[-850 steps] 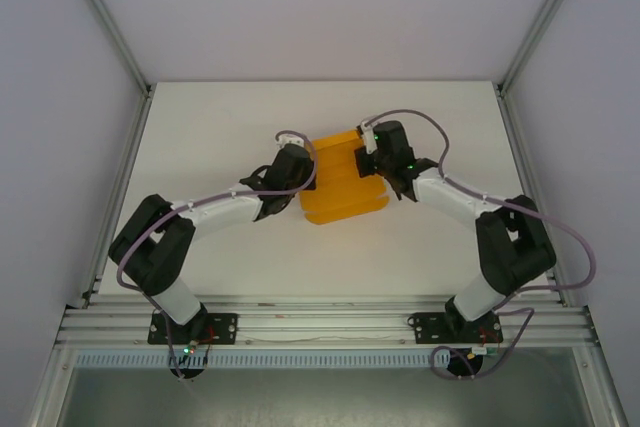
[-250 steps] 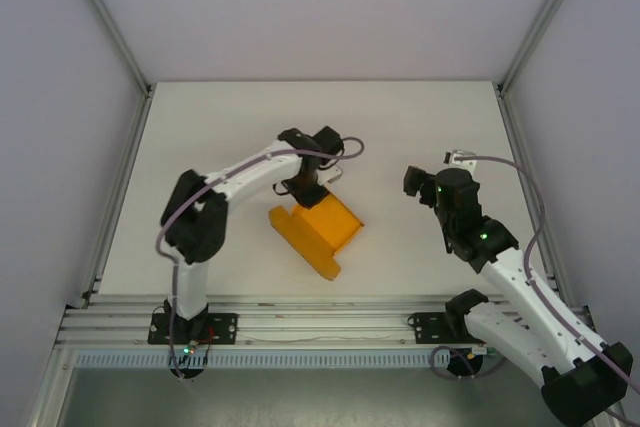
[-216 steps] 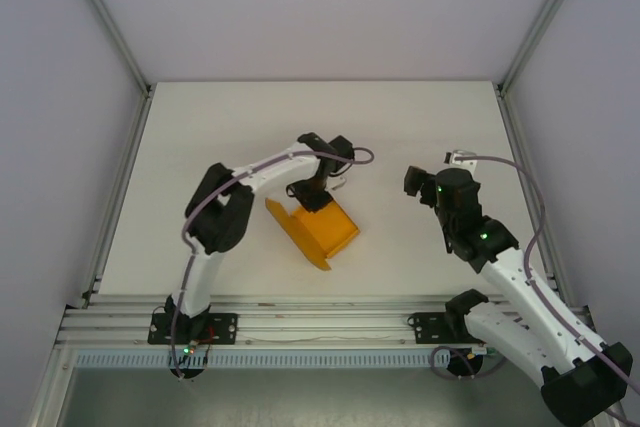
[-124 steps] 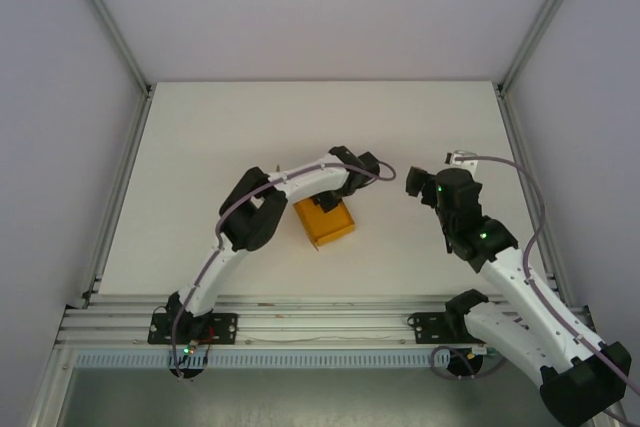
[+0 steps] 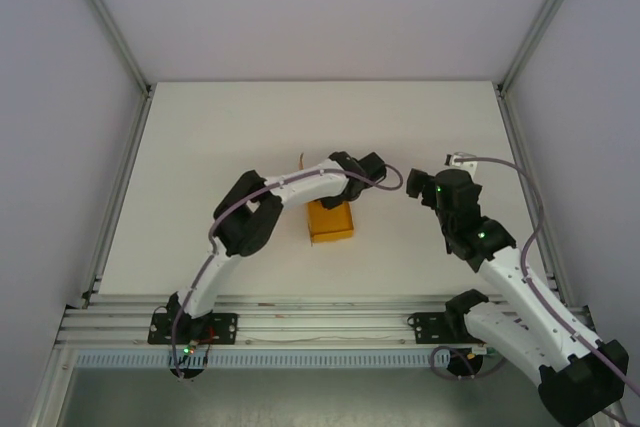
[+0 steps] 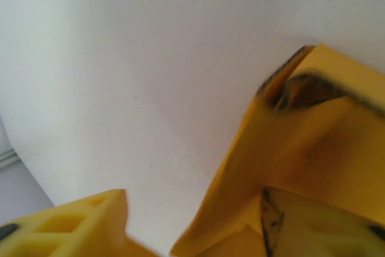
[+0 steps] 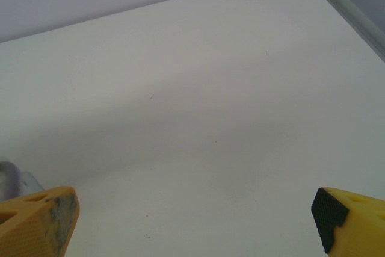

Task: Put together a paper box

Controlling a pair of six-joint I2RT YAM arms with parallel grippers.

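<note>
While the left gripper (image 5: 352, 191) hangs over the far edge of the box (image 5: 330, 221), that orange box sits on the table (image 5: 220, 127) near its middle, with folded card walls close up in the left wrist view (image 6: 301, 167). One left finger (image 6: 78, 224) stands just clear of the card, so the jaws are parted and grip nothing visible; the other finger shows against the card. The right gripper (image 5: 412, 185) hovers just right of the box, jaws spread wide and empty (image 7: 194, 209).
</note>
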